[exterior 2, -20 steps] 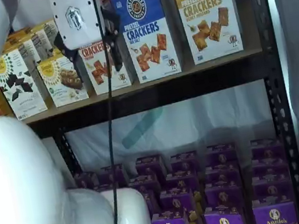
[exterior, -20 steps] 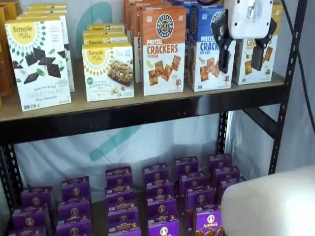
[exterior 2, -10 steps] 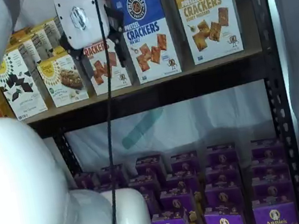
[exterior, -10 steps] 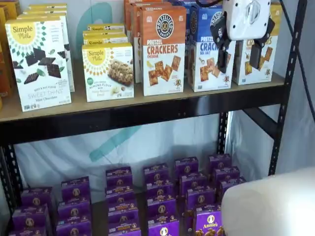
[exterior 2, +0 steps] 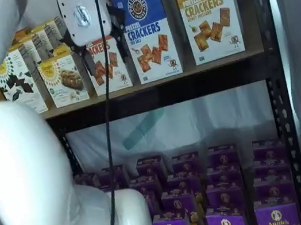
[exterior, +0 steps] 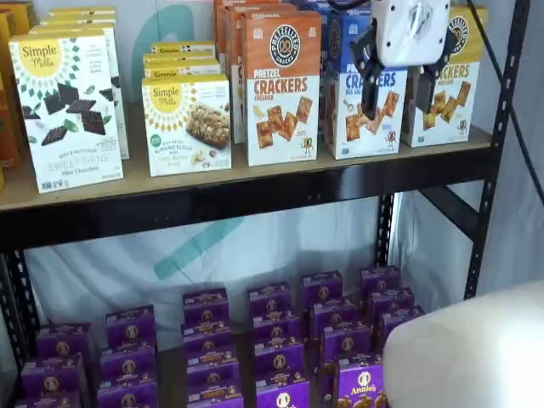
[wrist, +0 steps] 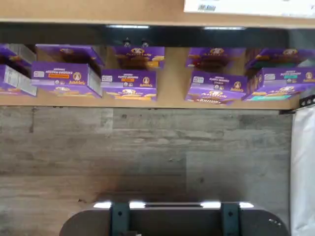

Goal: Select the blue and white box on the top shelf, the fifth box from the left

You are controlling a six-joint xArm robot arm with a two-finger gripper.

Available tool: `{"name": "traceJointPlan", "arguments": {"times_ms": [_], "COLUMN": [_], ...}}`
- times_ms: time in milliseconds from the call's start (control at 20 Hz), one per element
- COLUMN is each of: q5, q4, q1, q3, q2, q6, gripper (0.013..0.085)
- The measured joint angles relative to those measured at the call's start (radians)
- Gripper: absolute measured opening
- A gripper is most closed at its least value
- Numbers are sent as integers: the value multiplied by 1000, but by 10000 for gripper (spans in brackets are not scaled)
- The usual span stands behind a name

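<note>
In a shelf view, the gripper (exterior: 397, 83) is being carried up and toward 9 o'clock compared with a second ago, so that its white body is now being held in front of the upper part of the blue and white box (exterior: 364, 110), while the yellow-topped box (exterior: 444, 93) at its 3 o'clock is being uncovered. The two black fingers are being kept spread, a plain gap showing between them, and nothing is being grasped. The blue and white box is being left standing upright on the top shelf (exterior: 255, 183), between the orange-topped box (exterior: 282, 89) at its 9 o'clock and the yellow-topped box. In a shelf view from the other side, the gripper (exterior 2: 97, 43) is being shown still at 9 o'clock of the same box (exterior 2: 148, 31), apparently in front of the shelf and not yet around the box. The approach is judged to be under way, alignment being refined before any closing. In the wrist view, purple boxes (wrist: 130, 78) on a lower shelf are being shown.
</note>
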Motion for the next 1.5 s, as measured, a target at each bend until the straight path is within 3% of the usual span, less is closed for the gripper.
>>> {"name": "traceJointPlan", "arguments": {"times_ms": [450, 900, 1500], "q5": [-60, -19, 26], "q4": [-5, 15, 19], "q1": [-19, -55, -80], "q3": [-123, -285, -341], "q2": [115, 241, 271], "q6": [-18, -50, -74], "gripper": [850, 850, 850]}}
